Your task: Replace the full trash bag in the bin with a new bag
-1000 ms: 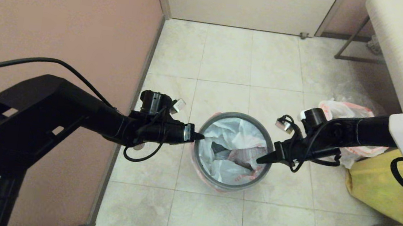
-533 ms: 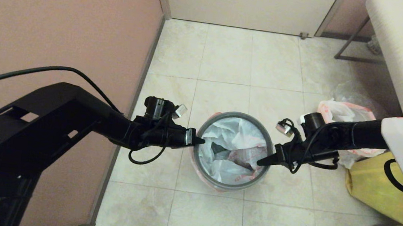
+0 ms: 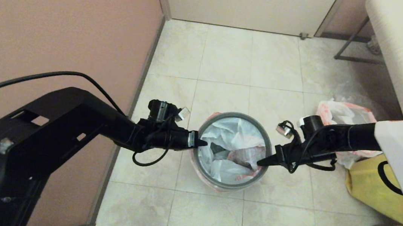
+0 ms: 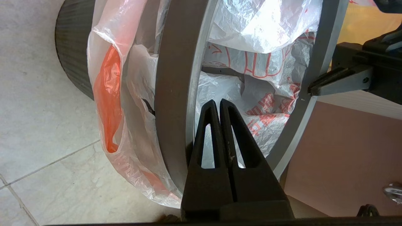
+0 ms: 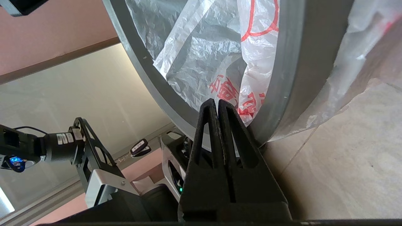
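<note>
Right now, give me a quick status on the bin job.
Left pincer and right pincer shut, tips at opposite sides of the hoop. New bag lines bin. Full bag on floor beside.

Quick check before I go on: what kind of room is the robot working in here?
Probably a small indoor corner of a home or guest room: pale tiled floor, pink wall, a closed door, and a bin on the floor by a yellow bag.

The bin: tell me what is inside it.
The bin holds a crumpled white bag with red-orange print, its edge folded out under the grey hoop. Anything beneath the plastic is hidden.
</note>
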`<state>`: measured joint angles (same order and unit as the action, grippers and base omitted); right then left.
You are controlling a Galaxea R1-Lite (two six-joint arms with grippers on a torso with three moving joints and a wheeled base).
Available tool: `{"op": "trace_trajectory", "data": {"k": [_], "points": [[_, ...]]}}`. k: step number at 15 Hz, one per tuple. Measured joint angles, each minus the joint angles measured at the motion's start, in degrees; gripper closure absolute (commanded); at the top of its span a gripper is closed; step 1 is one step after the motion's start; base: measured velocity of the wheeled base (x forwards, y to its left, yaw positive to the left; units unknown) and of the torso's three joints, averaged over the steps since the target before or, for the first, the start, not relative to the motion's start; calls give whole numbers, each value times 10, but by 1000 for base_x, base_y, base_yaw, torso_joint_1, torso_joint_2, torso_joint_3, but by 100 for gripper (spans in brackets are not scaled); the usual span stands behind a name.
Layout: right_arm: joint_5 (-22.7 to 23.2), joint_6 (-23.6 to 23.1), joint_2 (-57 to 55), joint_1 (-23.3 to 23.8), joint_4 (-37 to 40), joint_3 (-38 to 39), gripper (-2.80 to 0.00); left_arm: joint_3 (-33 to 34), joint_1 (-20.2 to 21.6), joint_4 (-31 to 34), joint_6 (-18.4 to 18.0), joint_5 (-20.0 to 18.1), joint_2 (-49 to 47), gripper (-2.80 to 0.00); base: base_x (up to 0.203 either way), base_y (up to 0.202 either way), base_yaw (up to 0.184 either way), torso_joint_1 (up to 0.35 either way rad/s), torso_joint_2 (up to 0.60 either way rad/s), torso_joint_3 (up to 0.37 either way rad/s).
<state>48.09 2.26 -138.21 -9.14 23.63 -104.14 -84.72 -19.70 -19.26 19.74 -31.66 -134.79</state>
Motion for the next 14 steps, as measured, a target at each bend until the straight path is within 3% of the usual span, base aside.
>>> {"op": "trace_trajectory", "data": {"k": [9, 12, 14], "points": [[23, 7, 52, -3, 6, 16, 0, 21, -24, 2, 0, 13, 60, 0, 0, 0, 0, 0, 0, 0], [9, 33, 124, -6, 8, 41, 0, 56, -52, 4, -1, 60, 138, 0, 0, 0, 0, 0, 0, 0], [-41, 44, 185, -7, 12, 83, 0, 77, -75, 19, -5, 110, 195, 0, 0, 0, 0, 0, 0, 0]]}}
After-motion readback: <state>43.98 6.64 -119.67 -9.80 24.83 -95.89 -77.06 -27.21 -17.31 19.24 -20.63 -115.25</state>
